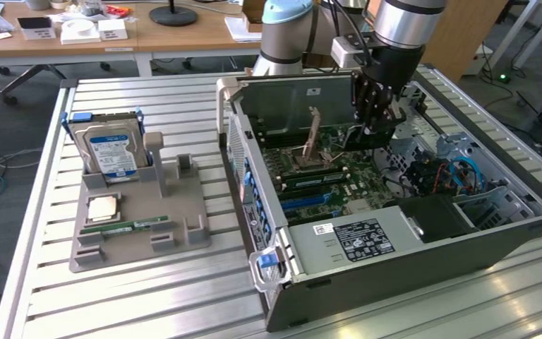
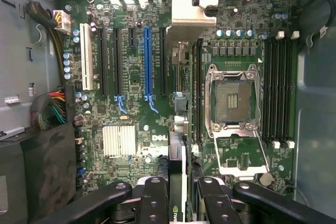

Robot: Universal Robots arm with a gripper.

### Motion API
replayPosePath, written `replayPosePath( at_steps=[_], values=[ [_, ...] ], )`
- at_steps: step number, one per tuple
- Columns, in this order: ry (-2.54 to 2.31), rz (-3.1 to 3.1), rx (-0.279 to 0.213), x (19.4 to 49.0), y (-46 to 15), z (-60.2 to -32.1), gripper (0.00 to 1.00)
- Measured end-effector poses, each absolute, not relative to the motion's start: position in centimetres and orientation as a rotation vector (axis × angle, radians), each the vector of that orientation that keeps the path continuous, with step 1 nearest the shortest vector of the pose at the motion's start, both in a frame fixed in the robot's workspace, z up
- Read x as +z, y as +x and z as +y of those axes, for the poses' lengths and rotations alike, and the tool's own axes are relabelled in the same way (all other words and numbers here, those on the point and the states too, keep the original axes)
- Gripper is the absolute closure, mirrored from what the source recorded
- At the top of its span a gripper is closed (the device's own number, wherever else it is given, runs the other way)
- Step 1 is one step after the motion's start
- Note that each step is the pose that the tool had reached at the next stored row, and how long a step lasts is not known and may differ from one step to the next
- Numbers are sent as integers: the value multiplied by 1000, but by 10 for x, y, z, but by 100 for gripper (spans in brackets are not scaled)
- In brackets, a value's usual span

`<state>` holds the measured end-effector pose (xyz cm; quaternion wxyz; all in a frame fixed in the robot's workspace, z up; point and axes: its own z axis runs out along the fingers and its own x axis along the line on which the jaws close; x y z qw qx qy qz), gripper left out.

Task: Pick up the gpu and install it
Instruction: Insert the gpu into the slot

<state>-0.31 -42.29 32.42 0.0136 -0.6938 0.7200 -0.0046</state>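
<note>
gpu [image 2: 177,171] sits edge-on between the gripper [image 2: 181,187] fingers. Its near end is cut by the frame edge and its 2 faces are turned away. Pad contact is hidden under the finger links.

Exterior view: arm [image 1: 403,21] cropped at the top edge, gripper tip buried among case [image 1: 384,261] hardware, card-to-slot seating can't tell. Power supply label [image 1: 360,236] and hard drive [image 1: 111,148] label text too small to read.

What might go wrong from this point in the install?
The gpu, gripped edge-on in the gripper, may miss the blue slot and strike the motherboard. The open CPU socket lies close beside it; a slip could hit it.
</note>
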Motion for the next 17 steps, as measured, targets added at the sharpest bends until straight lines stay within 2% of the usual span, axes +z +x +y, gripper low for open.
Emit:
replayPosePath(
  at_steps=[17],
  values=[
    [-2162,2242,-14,324,-3,-426,74]
  ],
)
